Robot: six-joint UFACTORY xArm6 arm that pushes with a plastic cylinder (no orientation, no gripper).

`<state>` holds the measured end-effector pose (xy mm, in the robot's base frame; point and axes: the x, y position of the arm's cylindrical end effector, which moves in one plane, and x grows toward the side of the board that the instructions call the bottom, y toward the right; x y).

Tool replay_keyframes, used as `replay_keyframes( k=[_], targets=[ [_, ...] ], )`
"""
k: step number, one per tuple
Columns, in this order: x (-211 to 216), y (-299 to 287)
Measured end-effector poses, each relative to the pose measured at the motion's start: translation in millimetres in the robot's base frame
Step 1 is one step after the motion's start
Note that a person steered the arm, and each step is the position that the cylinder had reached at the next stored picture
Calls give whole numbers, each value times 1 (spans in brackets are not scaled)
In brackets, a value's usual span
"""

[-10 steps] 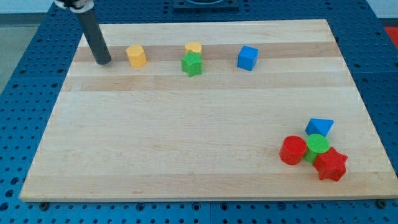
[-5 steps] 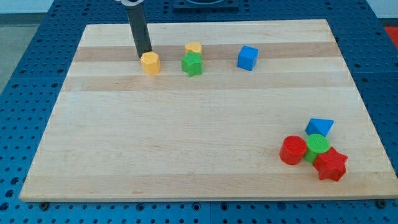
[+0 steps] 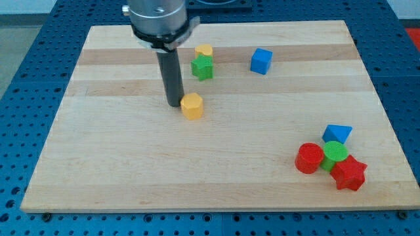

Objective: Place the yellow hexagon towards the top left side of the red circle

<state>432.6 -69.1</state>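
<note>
Touching my tip (image 3: 174, 103), yellow hexagon (image 3: 192, 105); contact seam unclear.

Yellow hexagon (image 3: 192, 105) sits mid-board — well apart from red circle (image 3: 308, 158), lower right.

My tip (image 3: 174, 104) touches the yellow hexagon (image 3: 192, 105) on its left, well apart from the red circle (image 3: 308, 158)

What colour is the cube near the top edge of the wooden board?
Blue: the blue cube, seen in the camera view, the only view.
</note>
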Motion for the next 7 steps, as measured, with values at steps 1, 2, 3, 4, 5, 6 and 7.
replay_keyframes(
  k=[1, 2, 3, 4, 5, 6, 7],
  targets=[
    [25, 33],
    [50, 61],
    [68, 85],
    [79, 110],
    [82, 133],
    [82, 156],
    [80, 166]
  ],
)
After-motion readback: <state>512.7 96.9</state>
